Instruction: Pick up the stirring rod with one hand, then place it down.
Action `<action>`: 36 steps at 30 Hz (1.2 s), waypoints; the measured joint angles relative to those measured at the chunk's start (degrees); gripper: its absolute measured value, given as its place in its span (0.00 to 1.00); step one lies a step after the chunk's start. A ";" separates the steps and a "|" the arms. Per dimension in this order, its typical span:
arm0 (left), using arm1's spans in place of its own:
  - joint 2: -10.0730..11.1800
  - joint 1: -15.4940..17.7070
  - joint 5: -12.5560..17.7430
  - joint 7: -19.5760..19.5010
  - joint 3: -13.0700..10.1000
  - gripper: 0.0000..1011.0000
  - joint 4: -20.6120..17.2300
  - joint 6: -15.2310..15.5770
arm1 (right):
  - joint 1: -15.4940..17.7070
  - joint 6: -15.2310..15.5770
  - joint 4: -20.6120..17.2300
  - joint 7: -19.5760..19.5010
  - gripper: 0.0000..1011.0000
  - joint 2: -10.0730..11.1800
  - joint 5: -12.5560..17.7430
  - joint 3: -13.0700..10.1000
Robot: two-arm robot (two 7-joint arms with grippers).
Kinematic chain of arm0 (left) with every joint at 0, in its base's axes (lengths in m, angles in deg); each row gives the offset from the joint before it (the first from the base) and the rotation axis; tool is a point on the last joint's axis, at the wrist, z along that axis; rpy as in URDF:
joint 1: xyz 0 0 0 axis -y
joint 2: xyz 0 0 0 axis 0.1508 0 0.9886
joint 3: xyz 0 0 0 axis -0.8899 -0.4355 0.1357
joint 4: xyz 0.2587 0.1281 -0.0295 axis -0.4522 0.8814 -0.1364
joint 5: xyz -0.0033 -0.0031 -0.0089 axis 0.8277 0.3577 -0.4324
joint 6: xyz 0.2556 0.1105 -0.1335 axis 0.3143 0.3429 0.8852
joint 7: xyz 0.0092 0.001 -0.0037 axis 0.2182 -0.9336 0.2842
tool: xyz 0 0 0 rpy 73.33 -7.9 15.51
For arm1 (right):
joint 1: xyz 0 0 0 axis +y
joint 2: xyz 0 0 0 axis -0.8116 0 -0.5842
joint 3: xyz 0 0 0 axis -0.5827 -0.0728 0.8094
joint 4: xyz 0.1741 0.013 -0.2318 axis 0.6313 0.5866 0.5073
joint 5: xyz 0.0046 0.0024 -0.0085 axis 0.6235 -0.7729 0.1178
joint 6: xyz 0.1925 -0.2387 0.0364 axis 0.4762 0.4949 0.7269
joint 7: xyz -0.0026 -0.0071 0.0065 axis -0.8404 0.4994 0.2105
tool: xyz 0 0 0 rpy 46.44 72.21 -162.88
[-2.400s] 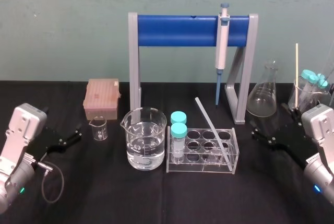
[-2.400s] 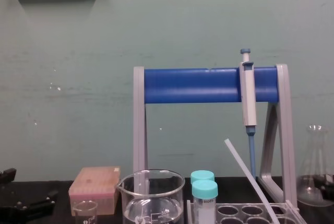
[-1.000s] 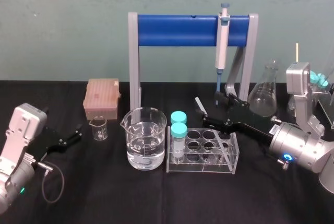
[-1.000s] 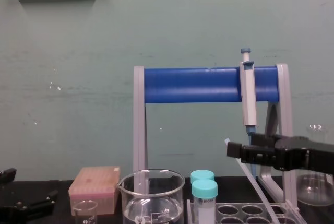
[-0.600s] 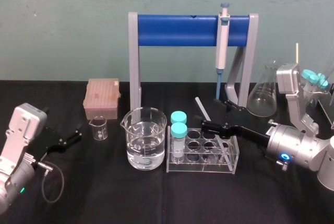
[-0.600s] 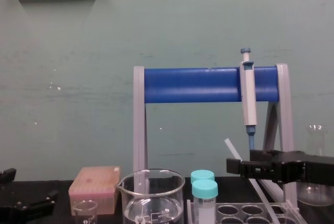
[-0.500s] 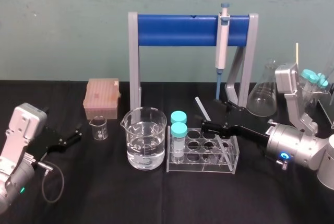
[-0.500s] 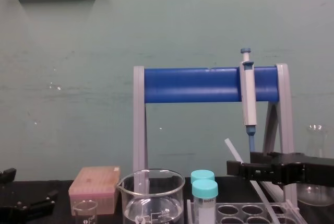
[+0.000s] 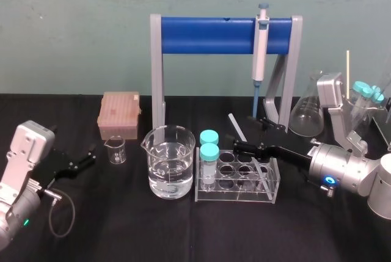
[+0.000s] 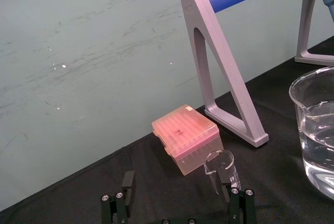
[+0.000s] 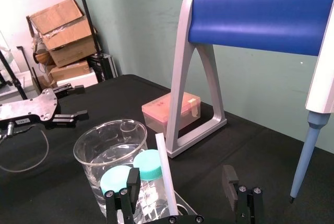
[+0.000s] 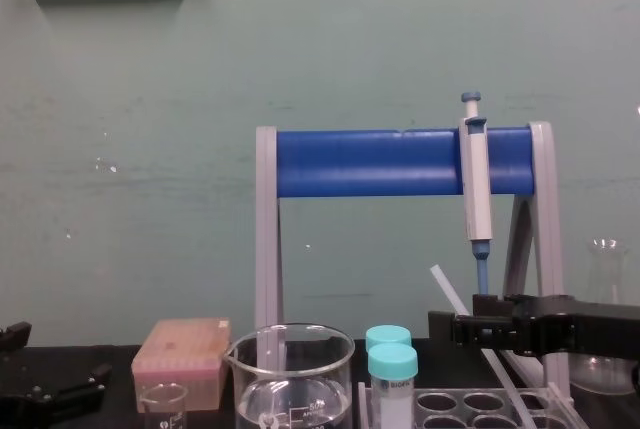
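The stirring rod [image 9: 234, 124] is a thin whitish glass rod that leans with its lower end in the clear tube rack [image 9: 233, 194], its top pointing up and to the left. My right gripper [image 9: 251, 137] reaches in from the right at the rod's upper half, open. In the right wrist view the rod [image 11: 164, 167] stands between the two black fingers [image 11: 128, 186], nearer one of them and touching neither. The chest view shows the right gripper [image 12: 458, 328] level with the rod [image 12: 445, 285]. My left gripper [image 9: 87, 159] rests low at the left, open.
A blue-and-grey stand [image 9: 208, 35] holds a pipette [image 9: 261, 48] just behind the rod. A large beaker of water [image 9: 171, 162] and two teal-capped tubes [image 9: 209, 152] stand left of it. A flask [image 9: 308, 115] is at the right, a small beaker [image 9: 115, 150] and pink tip box [image 9: 119, 114] at the left.
My right arm swung in from the far right to the rod, came down a little, and edged further left. The rod and the left arm have not moved.
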 joint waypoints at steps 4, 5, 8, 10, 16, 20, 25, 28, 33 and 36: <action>0.00 0.00 0.00 0.00 0.00 0.99 0.00 0.00 | 0.00 -0.03 -0.02 0.01 0.99 0.00 0.00 -0.02; 0.00 0.00 0.00 0.00 0.00 0.99 0.00 0.00 | 0.00 -0.03 -0.02 0.02 0.99 0.00 0.01 -0.03; 0.00 0.00 0.00 0.00 0.00 0.99 0.00 0.00 | 0.02 -0.05 -0.04 0.03 0.99 0.01 0.02 -0.06; 0.00 0.00 0.00 0.00 0.00 0.99 0.00 0.00 | 0.02 -0.06 -0.04 0.03 0.99 0.02 0.03 -0.07; 0.00 0.00 0.00 0.00 0.00 0.99 0.00 0.00 | 0.05 -0.09 -0.08 0.03 0.99 0.04 0.05 -0.11; 0.00 0.00 0.00 0.00 0.00 0.99 0.00 0.00 | 0.07 -0.10 -0.09 0.03 0.91 0.06 0.06 -0.14; 0.00 0.00 0.00 0.00 0.00 0.99 0.00 0.00 | 0.09 -0.10 -0.11 0.03 0.79 0.08 0.07 -0.17; 0.00 0.00 0.00 0.00 0.00 0.99 0.00 0.00 | 0.10 -0.10 -0.13 0.02 0.68 0.08 0.08 -0.17; 0.00 0.00 0.00 0.00 0.00 0.99 0.00 0.00 | 0.11 -0.10 -0.13 0.02 0.53 0.08 0.09 -0.17; 0.00 0.00 0.00 0.00 0.00 0.99 0.00 0.00 | 0.10 -0.10 -0.13 0.02 0.42 0.08 0.10 -0.16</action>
